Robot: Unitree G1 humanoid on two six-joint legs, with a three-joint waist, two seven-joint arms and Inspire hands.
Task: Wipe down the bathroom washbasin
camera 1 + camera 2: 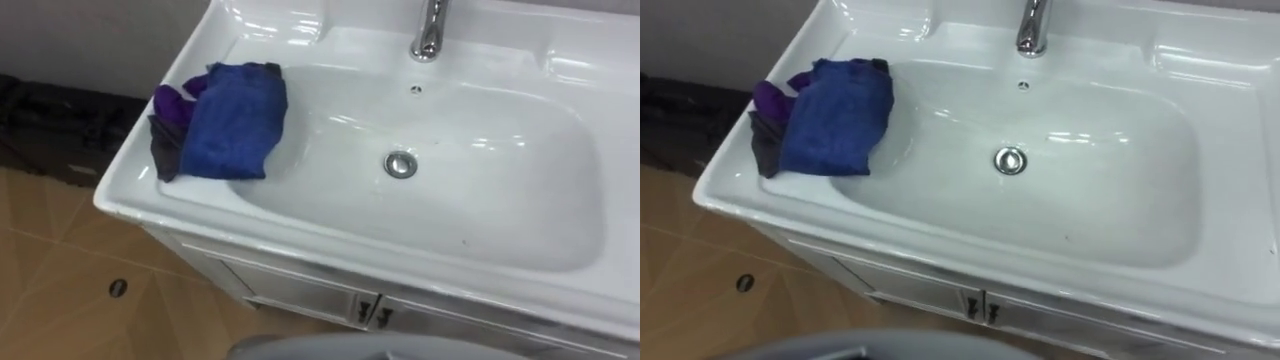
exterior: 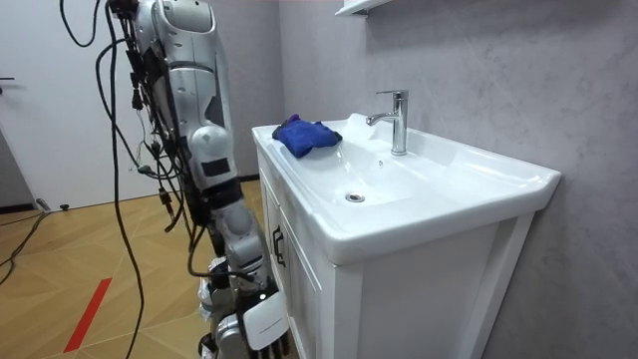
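A white basin sits in a white vanity in front of me, with a chrome drain in its bowl and a chrome faucet at the back. A crumpled blue cloth with purple and grey parts lies on the basin's left rim, drooping into the bowl. In the room view I stand upright at the front of the vanity, and the blue cloth lies at the basin's far end. My right hand hangs low beside the cabinet, away from the cloth.
Under the basin are white cabinet doors with dark handles. A black case lies on the wooden floor to the left. A grey wall stands behind the faucet, with a shelf above it.
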